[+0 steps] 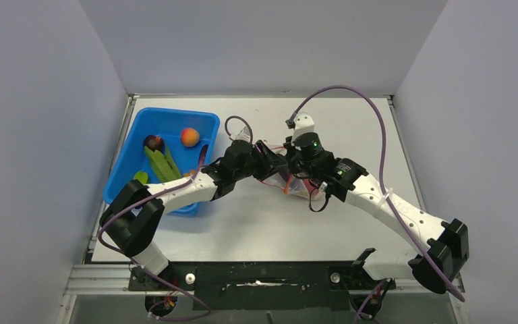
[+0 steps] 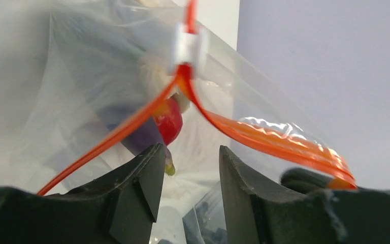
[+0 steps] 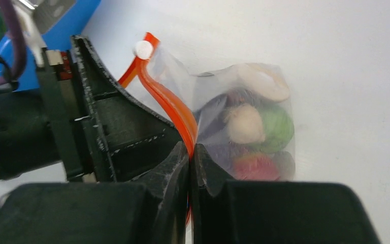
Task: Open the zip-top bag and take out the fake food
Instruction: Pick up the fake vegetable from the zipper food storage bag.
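White table (image 1: 351,128), grey walls (image 1: 40,101). The zip-top bag (image 3: 210,86) is mid-table between my arms: thin, crinkly, slippery film, light, with lumpy fake food (image 3: 256,129) bunched inside. My right fingers (image 3: 175,168) pinch its stiffer orange zipper strip (image 3: 170,109). My left fingers (image 2: 142,178) stand half apart at the mouth, gripping nothing I can see. I'd take the opposite lip.

Robotics lab test cell. A white bench (image 1: 256,223) was enclosed on three sides by plain grey panels (image 1: 40,101), with two white-and-black robot arms (image 1: 182,192) bolted to an aluminium rail (image 1: 101,278) at its near edge. Purple cables (image 1: 351,88) looped overhead, and a blue plastic bin (image 1: 120,165) stood at the left.
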Controlling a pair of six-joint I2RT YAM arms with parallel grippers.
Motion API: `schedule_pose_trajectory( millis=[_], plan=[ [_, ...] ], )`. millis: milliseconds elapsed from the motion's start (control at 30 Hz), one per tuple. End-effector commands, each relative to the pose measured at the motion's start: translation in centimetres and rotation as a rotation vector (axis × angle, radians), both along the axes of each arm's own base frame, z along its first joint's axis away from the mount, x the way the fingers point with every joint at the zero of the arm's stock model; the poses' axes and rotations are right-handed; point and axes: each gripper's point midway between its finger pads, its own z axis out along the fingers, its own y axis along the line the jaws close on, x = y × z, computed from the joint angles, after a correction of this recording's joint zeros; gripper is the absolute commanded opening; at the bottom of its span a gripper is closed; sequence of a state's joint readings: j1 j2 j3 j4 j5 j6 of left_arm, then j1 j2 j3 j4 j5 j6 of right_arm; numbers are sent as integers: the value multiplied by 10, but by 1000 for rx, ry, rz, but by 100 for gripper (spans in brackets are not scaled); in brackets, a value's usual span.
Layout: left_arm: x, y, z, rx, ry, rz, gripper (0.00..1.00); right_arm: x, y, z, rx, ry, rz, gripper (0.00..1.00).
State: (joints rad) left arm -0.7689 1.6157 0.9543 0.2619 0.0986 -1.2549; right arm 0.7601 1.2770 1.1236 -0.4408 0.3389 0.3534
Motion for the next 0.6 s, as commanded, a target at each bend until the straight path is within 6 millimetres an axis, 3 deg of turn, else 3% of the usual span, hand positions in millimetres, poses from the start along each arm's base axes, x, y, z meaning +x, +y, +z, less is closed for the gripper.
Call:
schedule_pose_trajectory(
  millis=[0, 200, 333, 433, 567],
  plan=[
    [15, -9, 2, -33, -18, 34, 43, 2, 12, 41, 162, -105, 22, 4],
    [15, -13, -13, 1, -1, 17, 43, -6, 21, 54, 211, -111, 84, 9],
    [12, -9, -23, 24, 14, 14, 43, -7, 13, 61, 222, -123, 74, 23],
    [8, -4, -32, 42, 29, 17, 43, -2, -11, 64, 221, -132, 5, 38],
    [3, 2, -38, 55, 34, 14, 43, 8, -62, 58, 265, -126, -143, 39]
  ],
)
